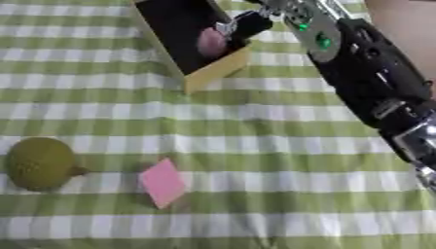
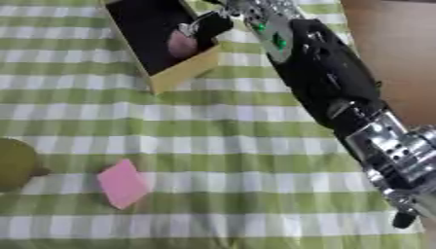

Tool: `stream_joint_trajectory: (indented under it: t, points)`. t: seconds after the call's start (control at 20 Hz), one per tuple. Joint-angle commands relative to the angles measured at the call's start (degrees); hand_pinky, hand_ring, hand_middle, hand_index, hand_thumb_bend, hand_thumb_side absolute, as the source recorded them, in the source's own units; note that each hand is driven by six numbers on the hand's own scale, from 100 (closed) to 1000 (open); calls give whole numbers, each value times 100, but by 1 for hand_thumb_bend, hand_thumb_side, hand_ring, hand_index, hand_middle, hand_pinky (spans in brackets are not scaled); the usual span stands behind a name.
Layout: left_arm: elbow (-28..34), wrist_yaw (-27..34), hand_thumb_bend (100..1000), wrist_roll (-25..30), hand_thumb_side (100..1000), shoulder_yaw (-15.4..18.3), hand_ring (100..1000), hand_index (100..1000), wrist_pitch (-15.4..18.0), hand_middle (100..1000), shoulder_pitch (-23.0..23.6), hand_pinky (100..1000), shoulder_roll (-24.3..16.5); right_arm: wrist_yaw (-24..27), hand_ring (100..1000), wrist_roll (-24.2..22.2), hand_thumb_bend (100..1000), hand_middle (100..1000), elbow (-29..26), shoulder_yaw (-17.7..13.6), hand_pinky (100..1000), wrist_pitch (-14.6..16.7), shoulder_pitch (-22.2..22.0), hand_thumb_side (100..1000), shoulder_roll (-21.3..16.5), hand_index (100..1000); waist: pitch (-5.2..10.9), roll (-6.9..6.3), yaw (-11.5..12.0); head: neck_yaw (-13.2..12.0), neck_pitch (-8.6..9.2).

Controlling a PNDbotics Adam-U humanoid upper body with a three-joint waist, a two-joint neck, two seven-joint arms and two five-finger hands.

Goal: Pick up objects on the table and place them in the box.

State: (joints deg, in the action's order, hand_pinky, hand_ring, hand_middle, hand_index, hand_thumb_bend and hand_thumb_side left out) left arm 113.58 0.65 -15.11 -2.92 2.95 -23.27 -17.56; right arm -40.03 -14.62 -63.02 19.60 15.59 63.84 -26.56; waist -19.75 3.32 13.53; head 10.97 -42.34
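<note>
- While the right arm reaches in from the lower right edge up to the top centre, the right robot hand [image 1: 247, 23] sits over the box [image 1: 217, 72], fingertips inside its near-right corner.
- Its dark fingers are next to a pinkish rounded object [image 1: 211, 42] in the box; can't tell if they pinch it or have let go, so hand state unclear.
- Left robot hand shows in no view.
- Box: yellow-walled, dark inside, at the top of the counter [image 1: 255, 126], long axis slanted from upper left to lower right; its far end is cut off by the top edge of the view.
- Key relation for next move: remaining things lie well apart from the robot hand, toward the near left, diagonally across the cloth.
- Pink cube-like block [image 1: 163, 183] is at near centre-left, tilted on a corner, lying flat; thick enough to pinch from above.
- Yellow-green round fruit-like thing [image 1: 39, 163] sits just left of it, apart, near the left edge; half cut off in the right eye view.
- Judgement: right hand must pull up clear of the box wall before swinging down-left; both things lie on the left arm's side.
- Open room: bare checked cloth between box and things, nothing in the path. Right counter edge shows beside the arm.
</note>
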Motion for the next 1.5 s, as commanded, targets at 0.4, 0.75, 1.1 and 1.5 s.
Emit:
stream_joint_trajectory:
  t: [0.4, 0.75, 1.1, 1.5]
  points:
    - [102, -487, 307, 136, 682, 4, 766, 816, -75, 720, -136, 805, -532, 1287, 874, 125, 100, 797, -2730, -143, 894, -891, -595, 235, -1396, 887, 186, -30, -83, -207, -140]
    - [102, -2190, 421, 741, 611, -63, 771, 852, -570, 738, -317, 815, -1778, 2193, 869, 578, 100, 789, -4849, -753, 893, -1434, -1884, 274, -2438, 879, 181, -152, -146, -279, -177]
    - [102, -2933, 545, 2298, 640, -344, 813, 902, -777, 792, -303, 852, -3293, 2237, 863, 1260, 100, 783, -5155, -1288, 892, -1193, -2877, 270, -2889, 876, 165, -246, -219, -319, -178]
    - [102, -2716, 591, 3592, 573, -590, 843, 918, -657, 825, -128, 892, -4292, 2108, 857, 1902, 100, 778, -5157, -1782, 892, -1066, -3619, 278, -2939, 875, 142, -296, -270, -362, -164]
